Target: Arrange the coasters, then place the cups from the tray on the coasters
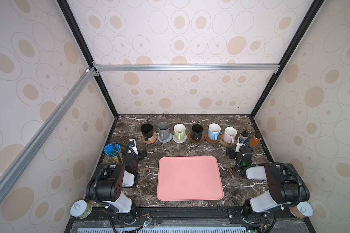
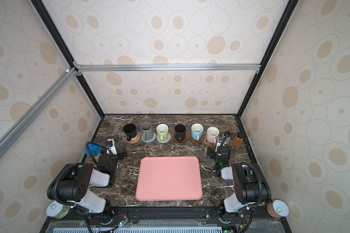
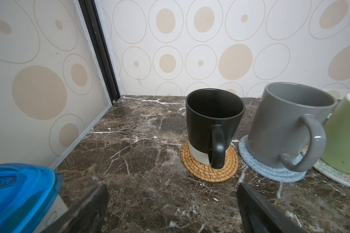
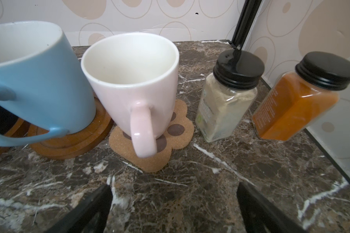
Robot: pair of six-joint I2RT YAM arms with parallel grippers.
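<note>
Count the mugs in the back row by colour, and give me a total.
Black mugs: 2
Grey mug: 1
Light green mug: 1
Light blue mug: 1
Pale pink mug: 1
Total: 6
</note>
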